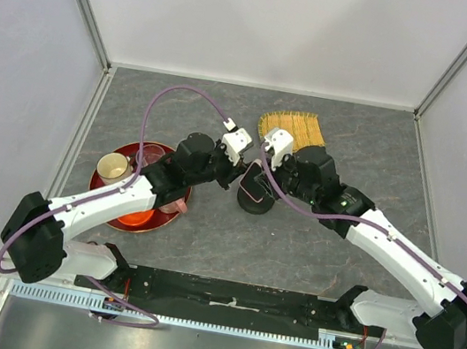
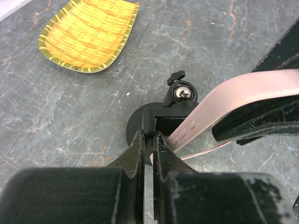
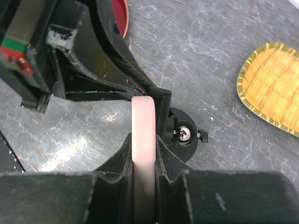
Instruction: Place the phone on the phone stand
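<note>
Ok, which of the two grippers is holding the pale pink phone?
The right gripper: its jaws clamp the slim pink-edged phone on edge. The left gripper grips the small black phone stand instead.

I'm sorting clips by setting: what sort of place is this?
Probably a lab test cell: plain white panel walls in aluminium framing enclose a grey stone-patterned tabletop, with a white left robot arm and right robot arm mounted at its near edge.

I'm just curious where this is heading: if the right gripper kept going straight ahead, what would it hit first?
Probably the phone stand: the phone clamped in the right gripper points at its cradle, seemingly almost touching. Depth is hard to judge.
</note>
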Action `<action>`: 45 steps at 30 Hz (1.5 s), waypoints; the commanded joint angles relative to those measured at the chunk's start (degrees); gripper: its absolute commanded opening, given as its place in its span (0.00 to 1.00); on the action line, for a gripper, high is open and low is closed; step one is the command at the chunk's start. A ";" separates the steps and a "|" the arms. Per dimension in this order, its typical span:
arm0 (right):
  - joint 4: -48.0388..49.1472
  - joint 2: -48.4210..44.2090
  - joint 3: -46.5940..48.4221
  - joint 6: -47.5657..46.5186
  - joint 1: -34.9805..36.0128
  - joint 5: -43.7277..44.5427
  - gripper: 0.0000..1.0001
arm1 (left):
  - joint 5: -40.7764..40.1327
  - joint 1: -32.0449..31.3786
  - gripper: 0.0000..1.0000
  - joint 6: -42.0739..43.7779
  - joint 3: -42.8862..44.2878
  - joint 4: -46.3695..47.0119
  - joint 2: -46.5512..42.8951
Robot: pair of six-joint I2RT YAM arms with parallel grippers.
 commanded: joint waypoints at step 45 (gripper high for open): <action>-13.08 17.12 10.76 18.26 8.54 38.94 0.00 | -47.00 -11.75 0.02 -28.15 10.07 -38.47 -7.60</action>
